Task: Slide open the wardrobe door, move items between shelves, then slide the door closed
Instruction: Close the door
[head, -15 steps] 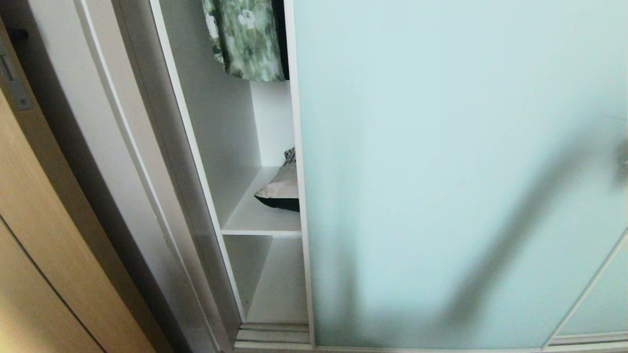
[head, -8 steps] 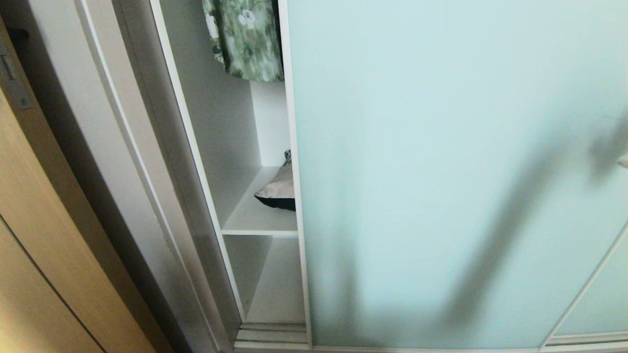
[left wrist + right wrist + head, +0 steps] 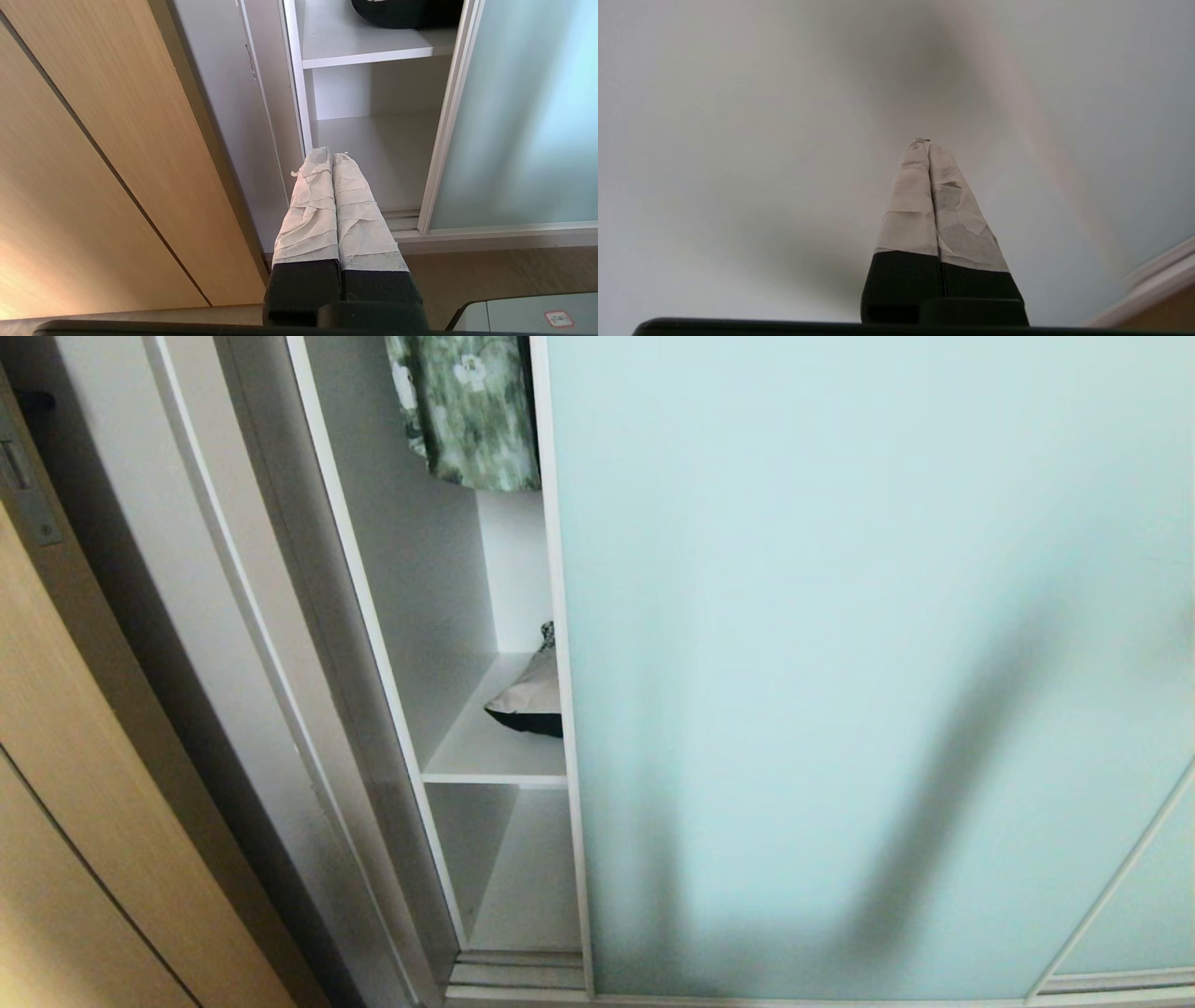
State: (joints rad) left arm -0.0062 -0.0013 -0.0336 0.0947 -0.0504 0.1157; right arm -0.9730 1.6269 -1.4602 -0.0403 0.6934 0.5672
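The right end effector had its two tape-wrapped fingers pressed together on nothing, its tips pointing at the frosted aqua face of the sliding wardrobe door, which filled nearly everything beyond it; whether the tips touched the glass could not be told. The left end effector was likewise closed and empty, hanging low near the wardrobe's open strip, with the lower shelf bare just beyond its tips and the upper shelf above that. On the upper shelf lay the folded items, a beige piece over a black one with a bit of houndstooth behind, mostly hidden by the door's silver-white edge. Higher in the same opening hung a green floral garment. To the left end effector's outer side stood the grey wardrobe side panel and then the tan wooden door, with brown wood-grain floor under the bottom track. Compared with a second earlier, the door's leading edge stood a little further left, narrowing the gap and covering more of the items, and the pale tip seen at the head view's right margin was gone, leaving only the arm's dark shadow across the glass.
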